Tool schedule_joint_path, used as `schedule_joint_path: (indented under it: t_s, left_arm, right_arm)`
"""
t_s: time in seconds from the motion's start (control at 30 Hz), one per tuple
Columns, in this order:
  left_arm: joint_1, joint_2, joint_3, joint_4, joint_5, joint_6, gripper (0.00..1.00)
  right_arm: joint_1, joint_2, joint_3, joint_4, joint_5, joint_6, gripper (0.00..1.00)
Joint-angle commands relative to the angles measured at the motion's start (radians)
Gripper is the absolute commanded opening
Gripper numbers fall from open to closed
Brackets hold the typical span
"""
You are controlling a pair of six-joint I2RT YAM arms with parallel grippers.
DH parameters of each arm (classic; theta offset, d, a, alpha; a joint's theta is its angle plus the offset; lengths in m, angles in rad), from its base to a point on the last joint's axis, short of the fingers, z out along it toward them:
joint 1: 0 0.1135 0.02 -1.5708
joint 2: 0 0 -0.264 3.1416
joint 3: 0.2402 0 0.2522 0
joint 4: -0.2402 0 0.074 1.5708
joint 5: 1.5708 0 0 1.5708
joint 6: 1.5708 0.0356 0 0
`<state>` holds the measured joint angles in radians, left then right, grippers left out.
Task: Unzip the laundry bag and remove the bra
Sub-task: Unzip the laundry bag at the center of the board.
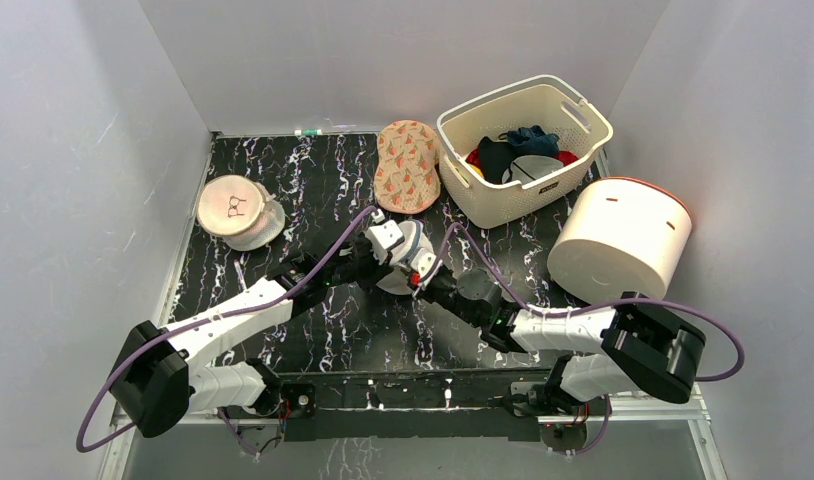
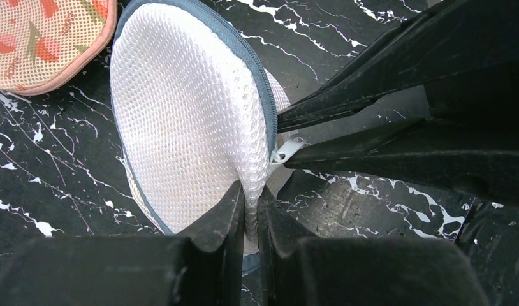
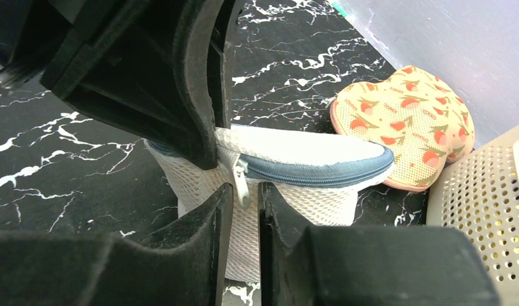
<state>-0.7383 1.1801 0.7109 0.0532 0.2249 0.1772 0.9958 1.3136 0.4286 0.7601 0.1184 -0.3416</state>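
I have the laundry bag [image 2: 187, 115] at the middle of the worktop [image 2: 46, 166], my left gripper [image 2: 250, 191] clamped on its mesh edge and my right gripper [image 3: 241, 197] narrowed around the zip pull [image 2: 286, 150], though I cannot tell whether it pinches.

Bright, even light falls from above. Shadows on the counter [image 1: 313, 190] are soft and faint. The top picture is clear all over. In the wrist pictures the left tool [image 2: 252, 197] and the right tool [image 3: 244, 197] sit very close — big, dark, a little blurry — while the mesh bag [image 2: 180, 115] looks sharp, each tiny hole showing.
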Motion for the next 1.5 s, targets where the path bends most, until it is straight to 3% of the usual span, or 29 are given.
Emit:
schedule_joint_path:
  t_s: [0.0,0.23,0.4,0.6,0.73,0.77,0.83,0.87,0.97,1.03,1.1,1.27,1.47]
  left_arm:
    - [0.004,-0.025,0.038,0.011,0.041,-0.012,0.00]
    - [0.004,-0.018,0.037,0.011,0.047,-0.010,0.00]
    - [0.004,-0.030,0.028,0.012,0.030,0.021,0.00]
    - [0.004,-0.043,0.011,0.005,-0.019,0.063,0.00]
    - [0.004,-0.047,0.004,0.001,-0.034,0.088,0.00]
    - [0.004,-0.047,0.002,0.002,-0.007,0.085,0.11]
    - [0.003,-0.049,0.004,0.013,0.078,0.037,0.51]
    - [0.002,-0.045,0.012,0.021,0.093,0.002,0.62]
    - [0.002,0.021,0.085,-0.001,0.087,-0.215,0.72]
    - [0.002,0.107,0.156,-0.074,0.005,-0.435,0.71]
    - [0.002,0.162,0.186,-0.098,0.010,-0.578,0.61]
    - [0.002,0.152,0.192,-0.121,0.002,-0.576,0.44]
    - [0.002,0.111,0.210,-0.237,-0.034,-0.463,0.30]
  right_arm:
    - [0.006,0.016,0.043,0.117,0.069,0.011,0.18]
    - [0.004,-0.001,0.026,0.134,0.192,0.066,0.01]
    - [-0.084,-0.034,0.024,0.065,0.218,0.197,0.00]
    - [-0.355,-0.094,0.073,-0.144,-0.136,0.391,0.00]
    - [-0.438,-0.076,0.164,-0.339,-0.499,0.303,0.00]
    - [-0.439,-0.076,0.178,-0.359,-0.586,0.281,0.00]
    - [-0.435,-0.081,0.195,-0.370,-0.651,0.296,0.00]
    - [-0.431,-0.082,0.198,-0.370,-0.661,0.308,0.00]
    - [-0.387,-0.084,0.215,-0.410,-0.675,0.329,0.00]
    - [-0.349,-0.112,0.204,-0.422,-0.652,0.352,0.00]
    - [-0.310,-0.141,0.183,-0.403,-0.658,0.390,0.00]
    - [-0.279,-0.156,0.186,-0.441,-0.601,0.394,0.00]
    - [-0.278,-0.152,0.207,-0.472,-0.527,0.436,0.00]
